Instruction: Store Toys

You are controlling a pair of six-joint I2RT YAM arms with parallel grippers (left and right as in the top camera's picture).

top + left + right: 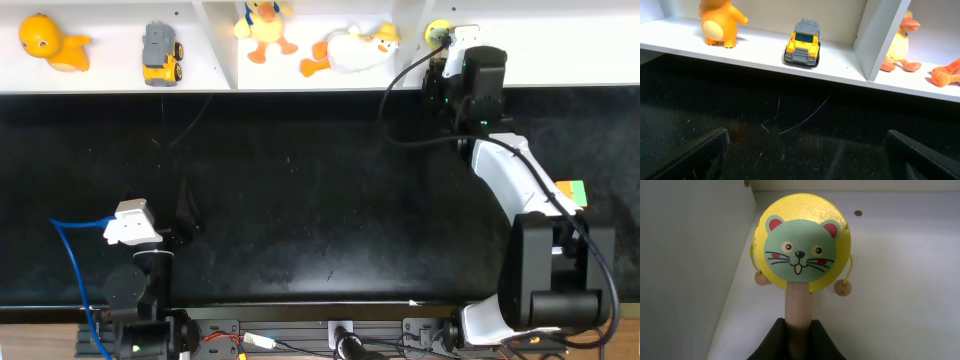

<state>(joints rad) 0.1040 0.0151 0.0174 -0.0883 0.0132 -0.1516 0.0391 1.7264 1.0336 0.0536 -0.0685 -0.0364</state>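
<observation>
- Right wrist view: the right claw (799, 329) is clenched on the wooden handle (799, 300) of a yellow drum rattle (801, 255). Its two dark fingers press the handle from either side.
- The rattle's round face, a green cat, is turned toward the camera, with a wooden bead hanging on a cord at each side. It sits inside a white shelf (300, 78) compartment, close beside one side wall. I cannot tell whether the drum rests on the shelf floor.
- From above, that compartment is the right-hand one of the shelf, which runs along the far edge of the black surface (300, 200).
- The left claw (807, 150) is released, fingers spread wide and holding nothing. It hangs over the surface near its front left corner, facing the shelf.
- The left compartment holds an orange dinosaur-like figure and a yellow toy truck (160, 55). Two plush ducks (265, 25) lie in the middle one.
- A green-and-orange block (572, 190) lies at the surface's right edge, beside the right arm.
- A blue cable (75, 250) loops by the left arm's base.
</observation>
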